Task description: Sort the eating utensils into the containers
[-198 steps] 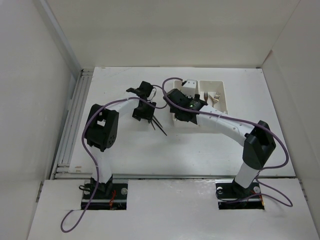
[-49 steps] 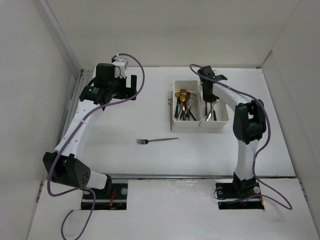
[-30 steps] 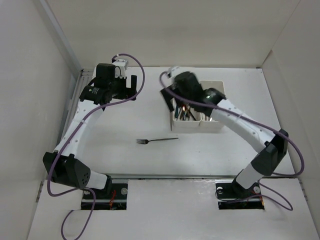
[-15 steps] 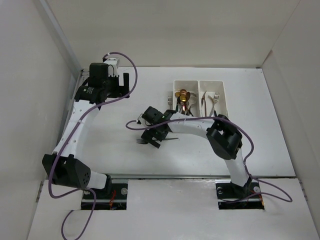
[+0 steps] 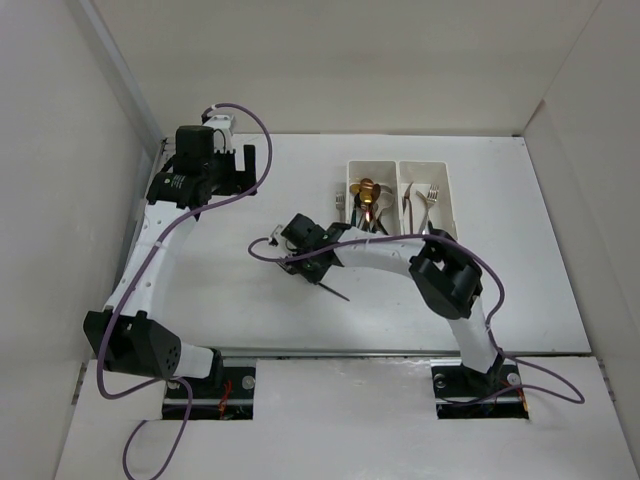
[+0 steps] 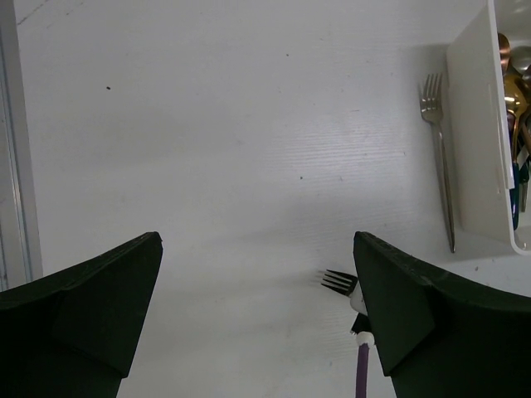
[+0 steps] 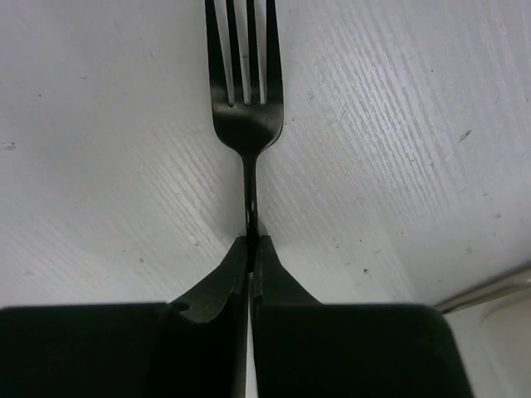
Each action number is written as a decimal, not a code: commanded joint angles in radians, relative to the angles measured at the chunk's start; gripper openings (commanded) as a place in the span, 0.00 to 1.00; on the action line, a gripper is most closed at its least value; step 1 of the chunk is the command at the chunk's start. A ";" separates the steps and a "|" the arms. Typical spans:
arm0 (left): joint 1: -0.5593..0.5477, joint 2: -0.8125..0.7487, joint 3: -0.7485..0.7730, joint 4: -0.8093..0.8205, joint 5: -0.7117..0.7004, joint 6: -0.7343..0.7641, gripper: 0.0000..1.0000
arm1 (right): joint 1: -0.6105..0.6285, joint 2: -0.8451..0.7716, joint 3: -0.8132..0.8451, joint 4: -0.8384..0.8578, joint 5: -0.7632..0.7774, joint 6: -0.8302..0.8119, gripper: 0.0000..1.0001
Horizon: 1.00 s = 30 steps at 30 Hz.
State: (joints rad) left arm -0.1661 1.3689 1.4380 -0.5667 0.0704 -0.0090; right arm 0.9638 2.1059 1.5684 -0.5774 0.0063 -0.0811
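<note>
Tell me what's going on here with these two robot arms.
The right end effector is shut on the neck of a black fork near the middle of the table; whether the fork is off the surface is unclear. The left end effector is open and holds nothing, at the far left. The two white bins at the far side already hold utensils, and one silver fork lies on the table just outside them, on their left.

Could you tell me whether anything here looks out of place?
Yes: a silver fork lies on the table alongside the outer wall of the white bin, not inside it. The black fork is merely held by the right end effector.
</note>
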 commanded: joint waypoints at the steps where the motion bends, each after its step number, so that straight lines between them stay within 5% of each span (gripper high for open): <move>1: 0.007 -0.044 0.006 0.021 -0.007 -0.011 1.00 | 0.007 -0.009 -0.044 0.060 -0.018 0.046 0.00; 11: 0.016 -0.053 -0.004 0.021 -0.026 -0.011 1.00 | -0.060 -0.343 -0.002 0.318 -0.066 0.317 0.00; 14: 0.016 -0.053 -0.004 0.021 -0.026 -0.011 1.00 | -0.192 -0.483 -0.044 0.381 0.067 0.472 0.00; 17: 0.016 -0.053 -0.004 0.021 -0.026 -0.011 1.00 | -0.325 -0.561 -0.059 0.337 0.363 0.504 0.00; 22: 0.016 -0.062 -0.022 0.030 -0.006 -0.011 1.00 | -0.593 -0.528 -0.036 0.188 0.489 0.358 0.00; 30: 0.016 -0.062 -0.031 0.030 0.035 -0.011 1.00 | -0.709 -0.379 -0.087 0.157 0.482 0.172 0.00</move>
State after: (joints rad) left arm -0.1551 1.3453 1.4193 -0.5652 0.0750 -0.0090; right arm 0.2546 1.7336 1.4853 -0.3946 0.4728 0.1581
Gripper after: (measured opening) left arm 0.997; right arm 0.033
